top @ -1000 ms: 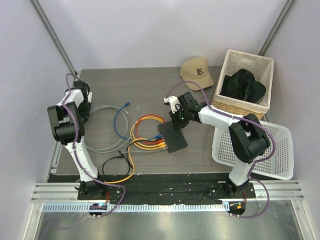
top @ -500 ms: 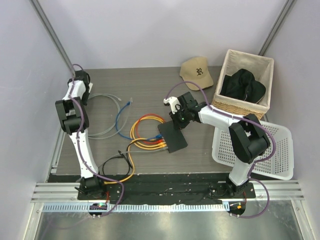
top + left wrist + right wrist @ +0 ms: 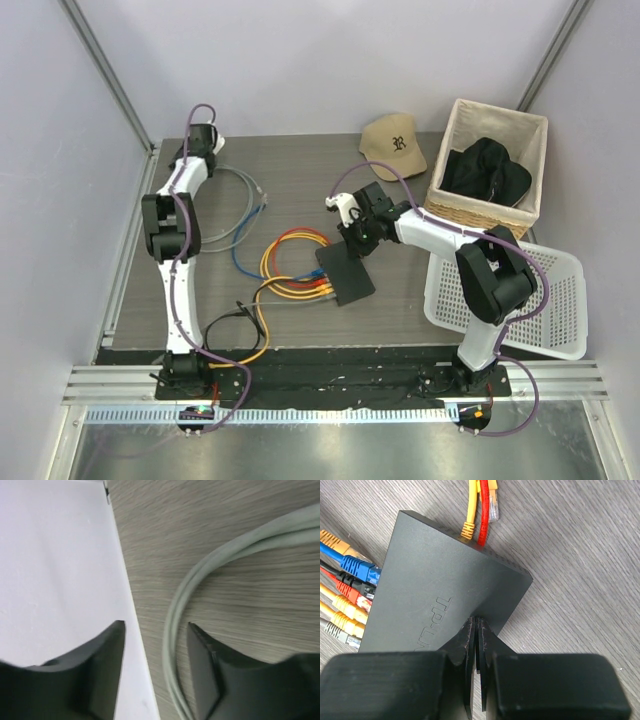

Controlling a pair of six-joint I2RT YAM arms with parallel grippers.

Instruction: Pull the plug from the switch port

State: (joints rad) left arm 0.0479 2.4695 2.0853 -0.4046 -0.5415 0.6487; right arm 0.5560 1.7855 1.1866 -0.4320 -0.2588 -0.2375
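R gripper (image 3: 476, 630), fingers pressed together, sat tips-down on switch (image 3: 435, 575). L gripper (image 3: 156, 627) was spread by grey cable (image 3: 172, 625), well away from plugs (image 3: 355, 595). Risk: if R's press slipped, switch could drag w/ the pull.

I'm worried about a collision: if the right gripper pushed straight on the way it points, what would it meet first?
The switch: the right gripper, jaws shut, points down at its black top near one corner. Whether the tips touch it now is unclear.

Cables (image 3: 312, 284) left of switch (image 3: 348, 276); cap (image 3: 394, 145) behind it; basket (image 3: 470, 215) right of cap; tray (image 3: 560, 300) before basket.
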